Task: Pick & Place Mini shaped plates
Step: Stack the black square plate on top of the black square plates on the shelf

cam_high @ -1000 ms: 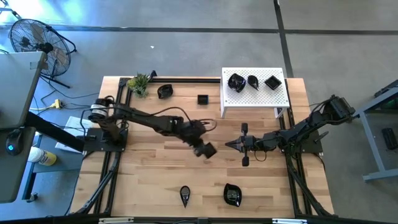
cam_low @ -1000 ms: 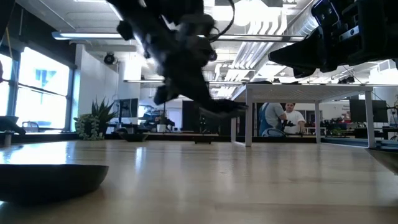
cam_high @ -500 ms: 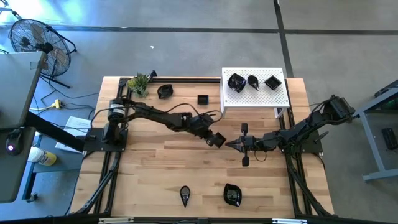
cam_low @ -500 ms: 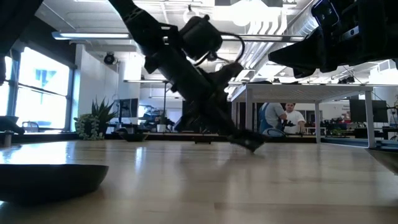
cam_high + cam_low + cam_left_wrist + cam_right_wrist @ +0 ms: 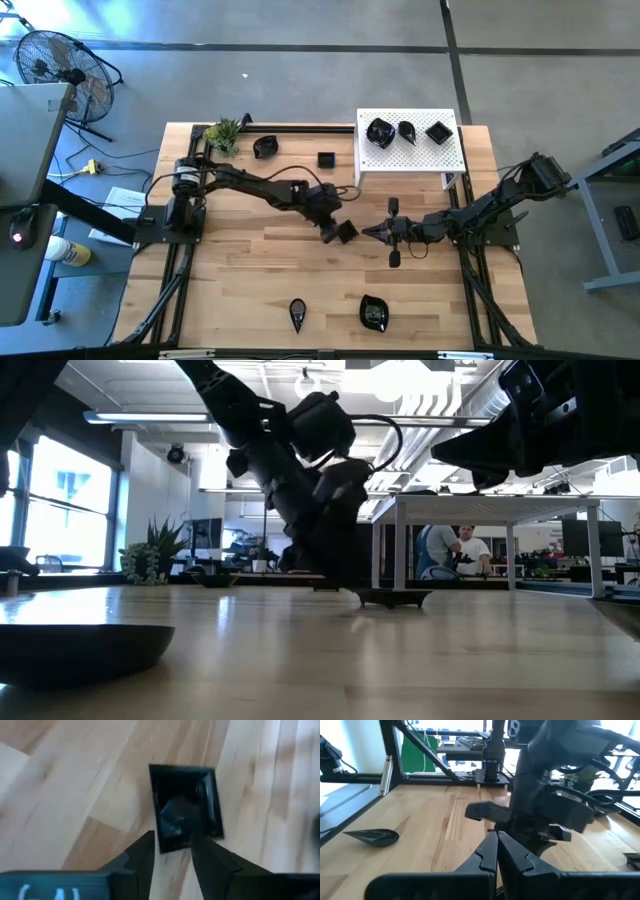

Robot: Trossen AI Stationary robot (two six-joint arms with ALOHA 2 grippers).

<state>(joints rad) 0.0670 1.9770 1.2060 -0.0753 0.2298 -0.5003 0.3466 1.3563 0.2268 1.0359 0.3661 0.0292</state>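
Hovering at mid-table, left gripper (image 5: 333,229) with fingers parted above a glossy black square mini plate (image 5: 186,808) lying flat on the wooden table (image 5: 250,280), right gripper (image 5: 370,232) clenched empty just beside it.

No text, label, brand, number or sign can be read in any of the views. The only trace is a few pale blurred characters on the dark housing of the left arm's own wrist (image 5: 50,892), at the edge of the left wrist view; they are too smeared to make out.
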